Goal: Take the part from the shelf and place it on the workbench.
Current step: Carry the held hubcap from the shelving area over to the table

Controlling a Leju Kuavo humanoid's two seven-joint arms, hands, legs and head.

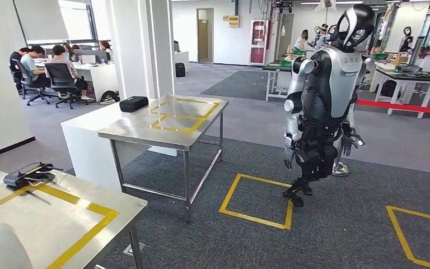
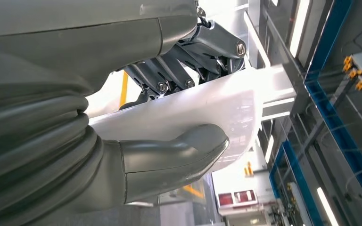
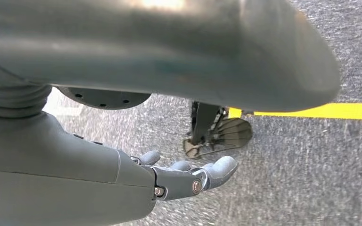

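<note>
Right now my left hand (image 2: 169, 113) grips the part (image 2: 207, 106), a white curved piece, thumb on one face and dark fingers (image 2: 169, 75) clamped on the other. From the head view I see a pale rounded bit of it at the bottom left corner (image 1: 0, 249), over the near table (image 1: 61, 224), which has yellow tape and a black device (image 1: 25, 176) lying on it. My right hand (image 3: 188, 176) hangs over grey carpet (image 3: 311, 169), fingers loosely extended and apart, holding nothing. Beyond the near table stands a second steel table (image 1: 168, 126) with yellow tape squares, and a black case (image 1: 134, 103) rests on the white counter just beside it. Another humanoid robot (image 1: 325, 95) stands on the carpet near a yellow floor square (image 1: 257, 199). People sit at desks (image 1: 56, 70) far left. The left wrist view adds ceiling lights and blue beams behind the part; the right wrist view adds a yellow floor line (image 3: 330, 111).
</note>
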